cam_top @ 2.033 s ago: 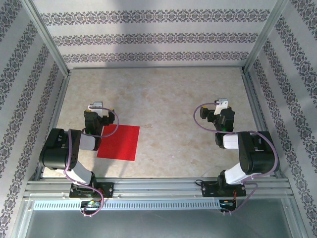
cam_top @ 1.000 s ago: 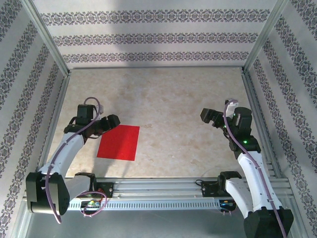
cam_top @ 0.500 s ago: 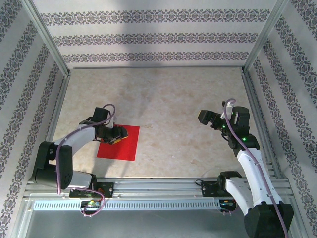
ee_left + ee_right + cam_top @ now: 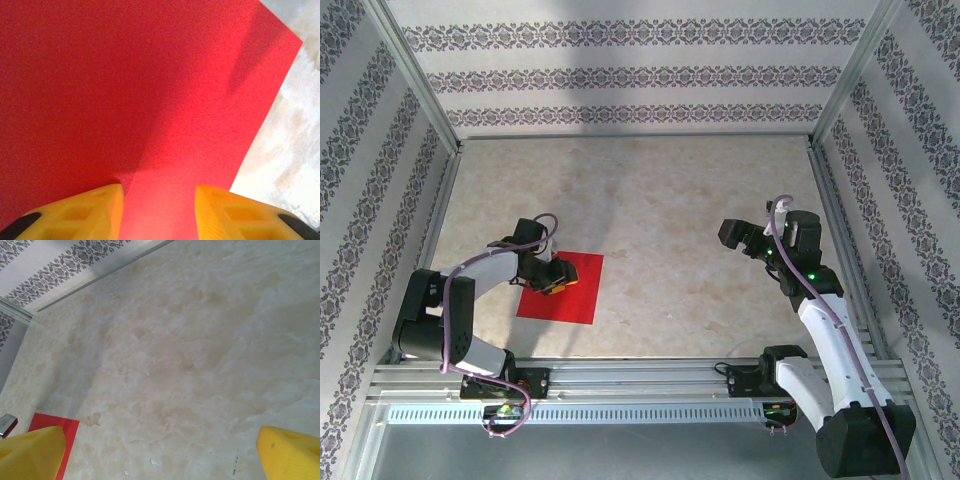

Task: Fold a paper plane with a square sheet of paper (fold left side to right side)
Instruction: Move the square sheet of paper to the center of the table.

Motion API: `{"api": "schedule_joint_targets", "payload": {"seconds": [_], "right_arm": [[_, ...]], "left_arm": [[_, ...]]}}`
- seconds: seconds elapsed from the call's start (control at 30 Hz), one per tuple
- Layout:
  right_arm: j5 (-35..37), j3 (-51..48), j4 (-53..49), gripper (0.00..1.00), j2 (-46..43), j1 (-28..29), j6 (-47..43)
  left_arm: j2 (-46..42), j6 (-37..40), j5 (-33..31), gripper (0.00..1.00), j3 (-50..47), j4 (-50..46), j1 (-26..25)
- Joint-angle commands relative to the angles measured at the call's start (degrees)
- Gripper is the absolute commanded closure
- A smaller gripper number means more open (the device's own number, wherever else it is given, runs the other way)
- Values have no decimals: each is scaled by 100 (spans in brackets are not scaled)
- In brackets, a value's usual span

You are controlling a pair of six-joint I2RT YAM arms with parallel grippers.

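**Left claw over the sheet's middle, right claw far away**

The sheet (image 4: 572,298) lies flat on the table (image 4: 650,190), close to the near left corner, with a little bare table between it and the near edge. It is not folded yet, and I see no crease on it. As it is square, it has no long axis. Its sides run almost along the table's edges, only a little turned.

The left claw (image 4: 555,278) stands over the middle of the sheet, inside the left side and not at it. From the left wrist, the left claw (image 4: 156,192) has its two yellow fingers (image 4: 95,210) apart, and red paper shows in the gap. Nothing is clamped. I cannot tell if the tips touch the paper or stand just above it.

The right claw (image 4: 738,238) hangs well apart from the sheet, toward the right edge of the table, with its fingers spread wide and nothing between them. From its own wrist, the right claw (image 4: 160,440) looks over bare table, and a corner of the sheet (image 4: 70,440) shows far to the left.

The fold must carry the left side over to the right side. In my judgement this is work for the left arm, which is much the nearer. The side it must lift lies about half a sheet behind its tips, toward the table's left edge, so the claw would first need to come back there.
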Motion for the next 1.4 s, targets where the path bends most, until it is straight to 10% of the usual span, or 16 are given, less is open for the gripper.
{"api": "schedule_joint_targets", "payload": {"seconds": [0.0, 1.37], "right_arm": [[173, 162, 8, 2, 44, 94, -7], [679, 177, -336, 5, 245, 196, 19]], "left_arm": [[166, -241, -61, 57, -28, 118, -135], [2781, -3254, -727, 70, 2009, 2678, -2314]]}}
